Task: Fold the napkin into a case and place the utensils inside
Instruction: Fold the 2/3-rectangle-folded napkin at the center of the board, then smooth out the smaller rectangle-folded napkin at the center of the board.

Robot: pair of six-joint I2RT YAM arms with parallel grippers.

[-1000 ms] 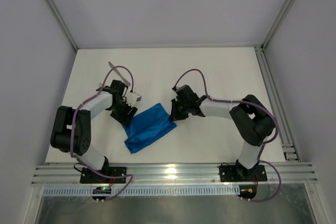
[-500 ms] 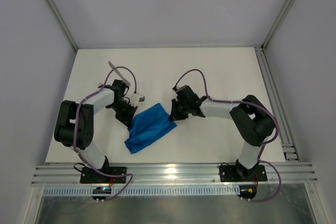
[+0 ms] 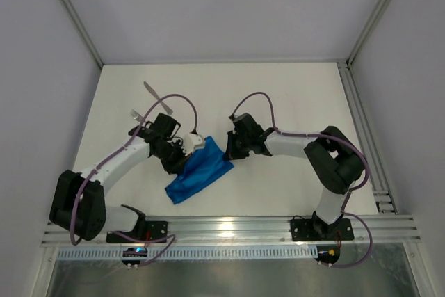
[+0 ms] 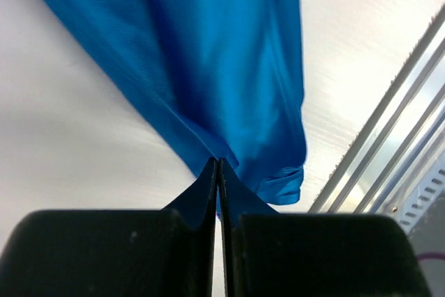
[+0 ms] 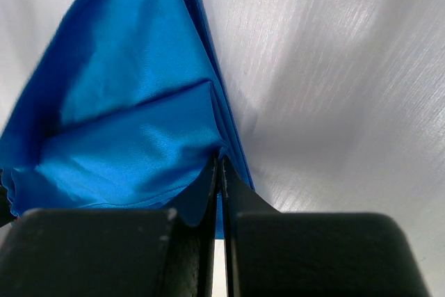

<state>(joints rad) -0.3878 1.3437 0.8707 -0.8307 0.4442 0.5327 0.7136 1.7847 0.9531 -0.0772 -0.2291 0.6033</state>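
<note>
the napkin point(image 3: 201, 170) lies bunched on the table point(image 3: 299, 99) between my arms. left gripper point(image 4: 218, 166) is clamped on its left edge, right gripper point(image 5: 217, 161) pinches its right corner. the thin silver pieces beyond the left arm look like the utensils point(image 3: 154, 95).

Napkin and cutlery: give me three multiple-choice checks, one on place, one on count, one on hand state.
1. Relative to the napkin, the knife and fork lie: A) inside it; B) on the table, left of and beyond it; C) on top of it.
2. Hands touching the napkin: A) none; B) one; C) two.
3. The left hand is: A) open above the cloth; B) shut on the napkin; C) holding the fork.
B: both lie bare on the table. C: left hand and right hand each pinch blue cloth in their wrist views. B: it is closed on a blue fold.
</note>
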